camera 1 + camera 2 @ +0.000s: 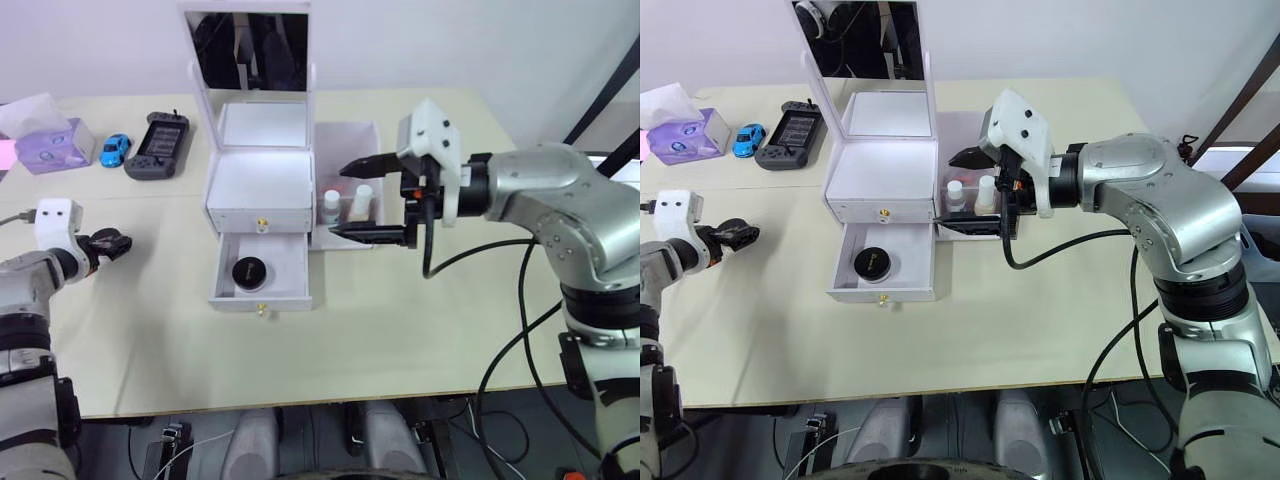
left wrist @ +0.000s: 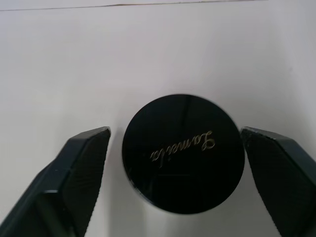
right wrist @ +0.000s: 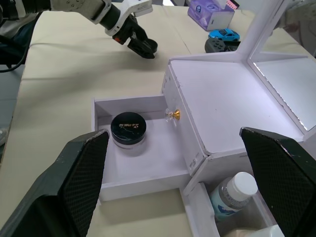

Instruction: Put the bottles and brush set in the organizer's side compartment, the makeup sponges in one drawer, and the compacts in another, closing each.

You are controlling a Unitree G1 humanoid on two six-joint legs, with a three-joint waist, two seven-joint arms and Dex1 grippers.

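At the far left of the surface a purple tissue box stands beside a small blue toy car and a black handheld game console. The left tool hovers over the left part of the surface, well apart from the organizer; in its wrist view a round black compact with pale script on the lid sits between its fingers, with a sliver of gap on each side, so they do not pinch it yet. The organizer stands mid-surface with its mirror lid upright. Its upper drawer is closed, while the lower drawer is pulled out and holds a second compact. Just right of the drawers, the side compartment holds the two white-capped bottles standing upright. The right tool hangs over this compartment's near end, its fingers spread wide and holding nothing.
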